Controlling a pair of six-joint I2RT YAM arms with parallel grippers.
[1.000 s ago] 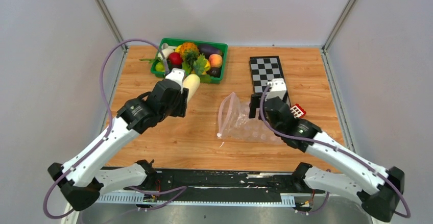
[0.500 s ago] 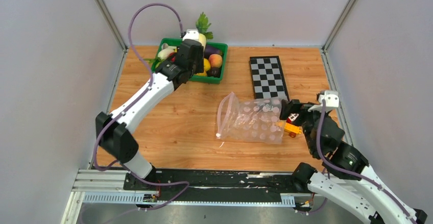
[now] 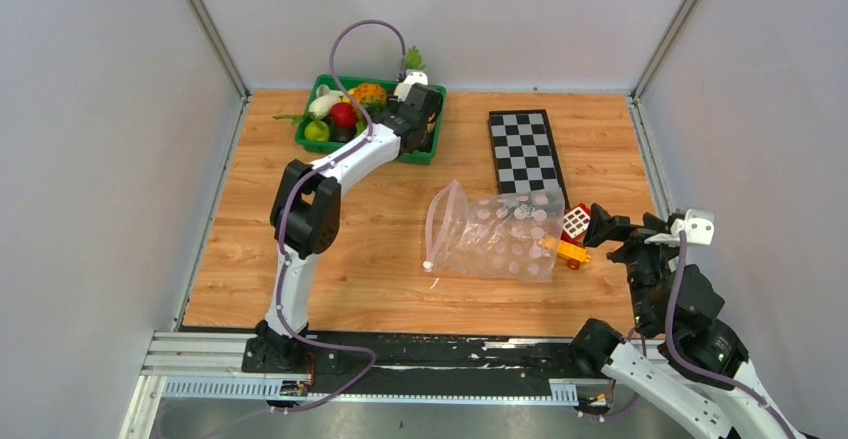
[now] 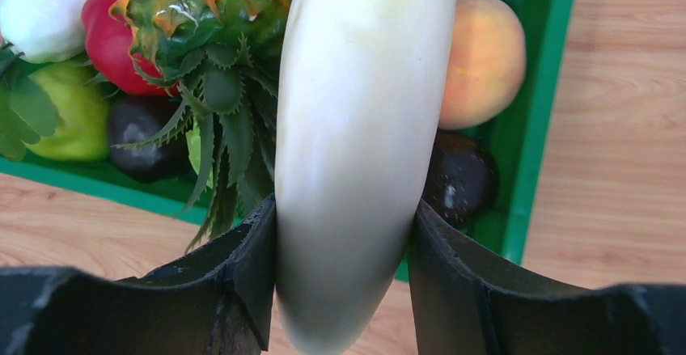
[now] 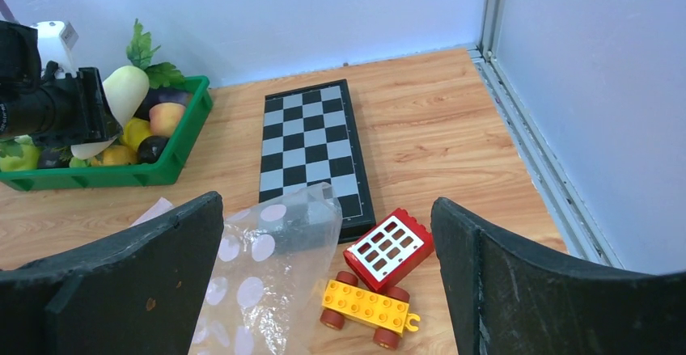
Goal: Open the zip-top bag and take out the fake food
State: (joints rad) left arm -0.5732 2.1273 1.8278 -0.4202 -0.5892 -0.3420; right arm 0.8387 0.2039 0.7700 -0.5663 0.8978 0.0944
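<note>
The left jaws clamp the long white radish (image 4: 364, 112) above the green tray (image 4: 534, 128), left of the chessboard (image 3: 524, 144). The dotted bag (image 3: 495, 234) lies on the bench (image 3: 350, 249) at the chessboard's near end. Beside it, the right jaws gape wide, empty.

Pale booth around a wooden table, evenly lit.

The table (image 3: 330, 259) has a warm wood-grain top and fills the middle. Plain grey-white walls close it in: the left wall (image 3: 90, 159) at 9 o'clock, the back wall (image 3: 450, 9) at 12, the right wall (image 3: 770, 109) at 3. Metal posts (image 3: 205, 24) rise aslant in the corners at 11 and 1. At 6 o'clock a black strip (image 3: 450, 344) runs along the table's edge, with a slotted metal rail (image 3: 200, 359) beside it. Below that lies a dull grey surface (image 3: 420, 421), perhaps the floor. The light is soft and the shadows faint.
</note>
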